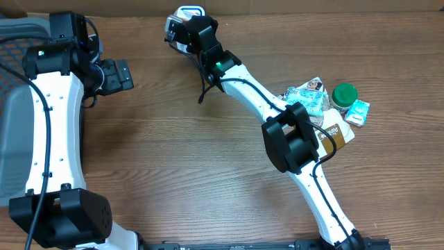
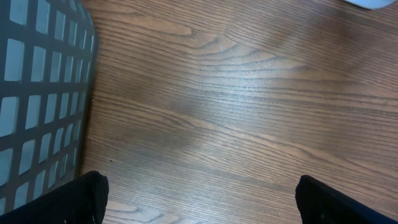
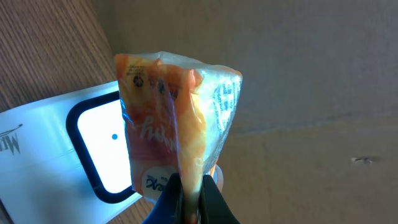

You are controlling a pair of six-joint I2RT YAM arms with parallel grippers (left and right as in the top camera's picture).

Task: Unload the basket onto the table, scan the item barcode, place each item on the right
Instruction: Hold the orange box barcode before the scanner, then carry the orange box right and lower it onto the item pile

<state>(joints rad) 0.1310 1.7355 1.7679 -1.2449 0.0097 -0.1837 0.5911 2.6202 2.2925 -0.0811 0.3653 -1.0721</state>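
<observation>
Right gripper [image 3: 189, 200], nearest the lens: jaws pinched together on the seam of an orange-and-clear crinkled plastic snack packet [image 3: 168, 118]. The packet is held just in front of the white flat scanner with its glowing, black-framed window [image 3: 99, 149], with a brown cardboard wall [image 3: 298, 93] behind. Step in hand, as judged: presenting the packet to the scanner. No barcode is visible, but the next move is likely taking the packet away from the scanner to let it go. Left gripper [image 2: 205, 208]: jaws wide apart, empty, above the wooden table [image 2: 236, 112] beside a grey plastic mesh basket [image 2: 37, 93].
</observation>
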